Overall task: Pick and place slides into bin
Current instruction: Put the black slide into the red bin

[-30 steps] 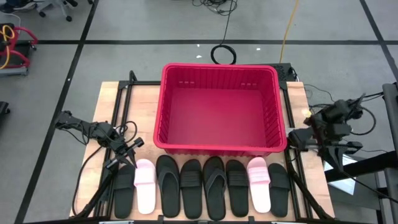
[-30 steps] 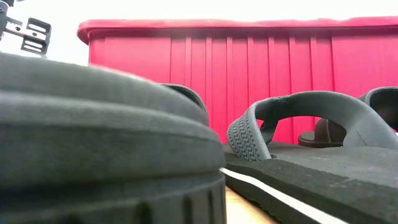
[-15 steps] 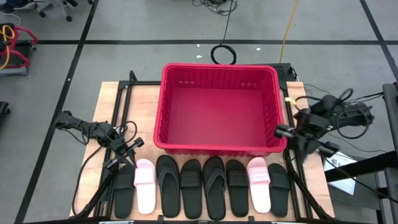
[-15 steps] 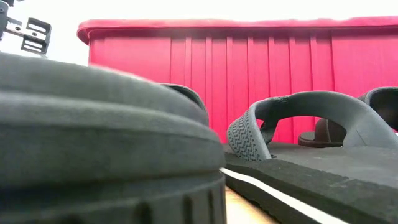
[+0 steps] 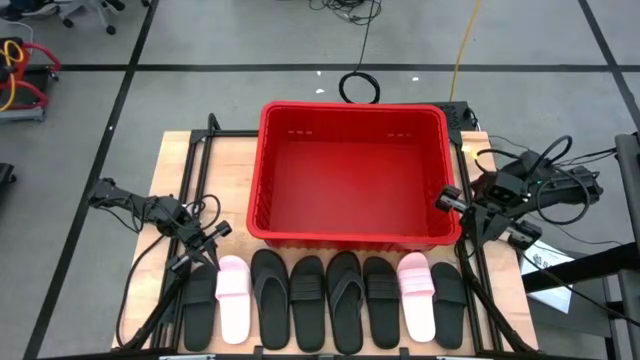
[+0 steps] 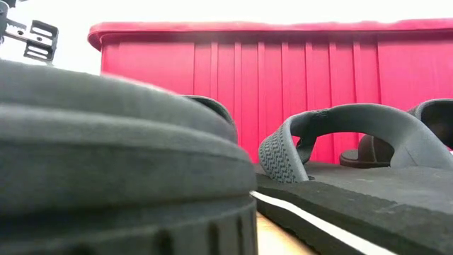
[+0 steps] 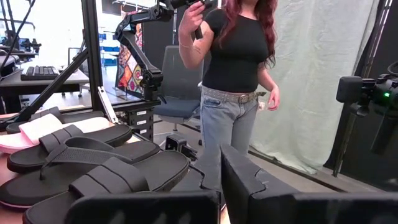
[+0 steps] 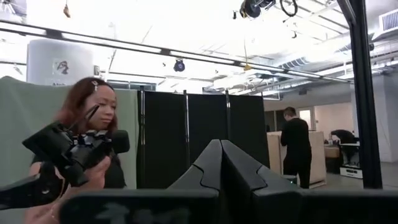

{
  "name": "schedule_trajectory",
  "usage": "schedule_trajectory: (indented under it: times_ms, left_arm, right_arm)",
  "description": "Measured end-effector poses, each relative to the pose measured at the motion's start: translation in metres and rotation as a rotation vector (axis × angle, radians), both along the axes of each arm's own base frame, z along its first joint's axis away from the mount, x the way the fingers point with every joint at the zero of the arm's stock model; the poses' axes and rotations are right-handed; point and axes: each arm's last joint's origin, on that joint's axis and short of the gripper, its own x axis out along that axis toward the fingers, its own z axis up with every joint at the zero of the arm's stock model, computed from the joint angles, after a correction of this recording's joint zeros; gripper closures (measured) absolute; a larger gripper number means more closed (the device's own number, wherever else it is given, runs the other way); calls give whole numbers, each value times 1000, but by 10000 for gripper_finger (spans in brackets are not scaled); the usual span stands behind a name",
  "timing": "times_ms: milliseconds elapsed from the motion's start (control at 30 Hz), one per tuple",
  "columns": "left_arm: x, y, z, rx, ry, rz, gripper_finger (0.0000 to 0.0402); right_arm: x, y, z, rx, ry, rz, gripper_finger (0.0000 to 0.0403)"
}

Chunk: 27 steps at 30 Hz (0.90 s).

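While your eight slides [image 5: 330,298] lie in a row against the red bin's [image 5: 352,238] near wall, both jaws are pressed together, holding nothing. Your left gripper [image 5: 208,247] hovers just beside the row's end slide; your right gripper [image 5: 447,203] sits at the bin's corner. Low view: one black sole blocks most slides.
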Motion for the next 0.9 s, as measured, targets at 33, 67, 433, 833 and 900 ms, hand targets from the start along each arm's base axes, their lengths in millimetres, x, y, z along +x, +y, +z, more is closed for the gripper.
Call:
schedule_trajectory:
  times_ms: [33, 67, 433, 833, 900]
  left_arm:
    - [0, 0, 0, 0, 1, 0, 400]
    - [0, 0, 0, 0, 0, 0, 398]
    - [0, 0, 0, 0, 0, 0, 374]
    - [0, 0, 0, 0, 0, 0, 394]
    - [0, 0, 0, 0, 0, 0, 399]
  right_arm:
    - [0, 0, 0, 0, 1, 0, 403]
    - [0, 0, 0, 0, 2, 0, 403]
    - [18, -16, -18, -56, 111, -367, 403]
    - [43, -61, -32, -224, 158, -1013, 403]
    - [46, -67, -32, -261, 176, -1099, 403]
